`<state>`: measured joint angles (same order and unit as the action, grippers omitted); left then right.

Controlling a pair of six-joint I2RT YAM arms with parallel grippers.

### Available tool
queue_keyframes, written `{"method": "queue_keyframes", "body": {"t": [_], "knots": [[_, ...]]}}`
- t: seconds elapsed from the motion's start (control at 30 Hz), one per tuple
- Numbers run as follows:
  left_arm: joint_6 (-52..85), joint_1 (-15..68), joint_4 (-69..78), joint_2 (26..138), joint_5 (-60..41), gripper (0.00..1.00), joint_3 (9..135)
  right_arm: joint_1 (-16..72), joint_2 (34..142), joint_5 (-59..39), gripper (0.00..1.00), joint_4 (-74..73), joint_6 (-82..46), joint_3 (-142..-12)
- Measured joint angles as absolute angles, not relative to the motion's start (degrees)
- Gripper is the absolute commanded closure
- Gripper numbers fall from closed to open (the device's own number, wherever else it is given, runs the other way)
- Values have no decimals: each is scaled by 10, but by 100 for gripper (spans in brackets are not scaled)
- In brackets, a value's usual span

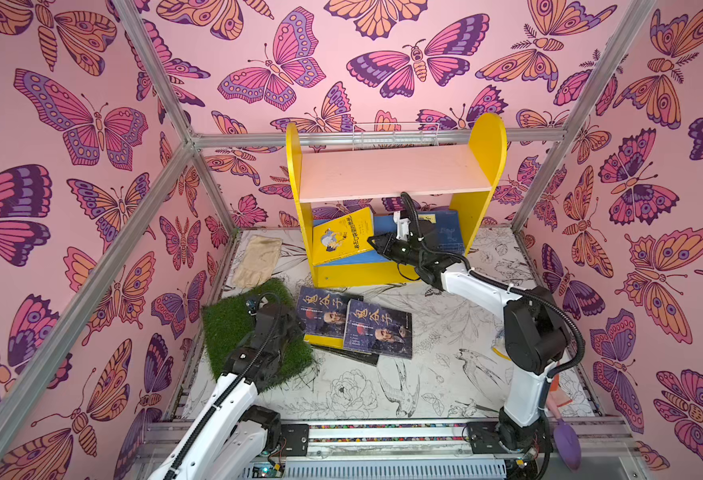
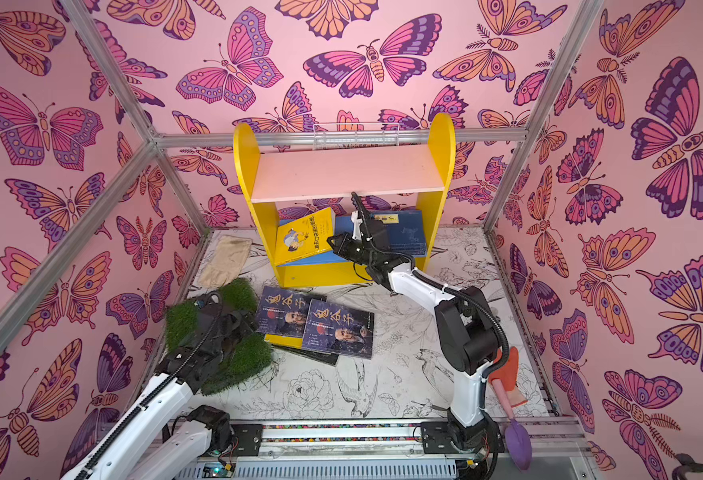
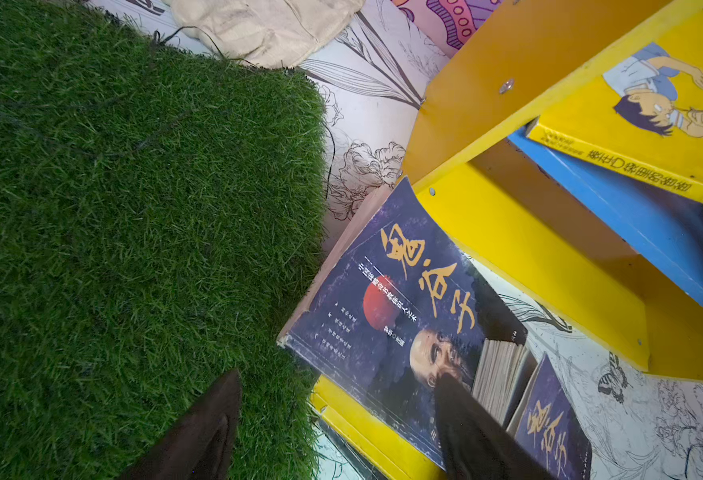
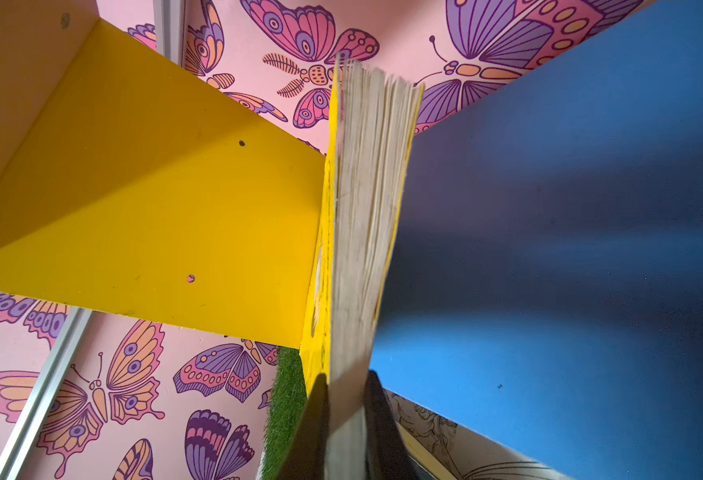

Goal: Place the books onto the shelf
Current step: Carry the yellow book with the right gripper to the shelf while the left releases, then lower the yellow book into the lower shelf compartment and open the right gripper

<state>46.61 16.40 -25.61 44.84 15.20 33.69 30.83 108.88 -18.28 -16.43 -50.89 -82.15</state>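
While the yellow book (image 1: 341, 237) leaned in the shelf (image 1: 391, 170), the right pincer (image 4: 344, 399) clamped its edge, likely steadying it; the left pincer (image 3: 339, 376) gaped.

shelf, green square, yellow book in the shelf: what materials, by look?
The shelf looks like painted or laminated wood board, matte: flat panels, screw heads showing. The green square is synthetic turf, likely plastic: dense fibrous blades. The yellow book is a paperback: yellowed paper page edges between thin printed covers, finish unclear.
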Motion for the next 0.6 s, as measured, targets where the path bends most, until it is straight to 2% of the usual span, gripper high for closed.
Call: {"method": "queue_keyframes", "body": {"t": [0.13,0.2,0.43,0.6], "knots": [[466,164,-256,451,148,25,337,311,1089,-154,61,-157,-504,-821],[466,164,-256,454,146,24,337,315,1089,-133,49,-147,-498,-821],[466,164,-256,461,136,24,337,327,1090,-83,34,-83,-490,-831],[466,164,-256,469,129,23,337,334,1109,-72,30,-14,-477,-884]]}}
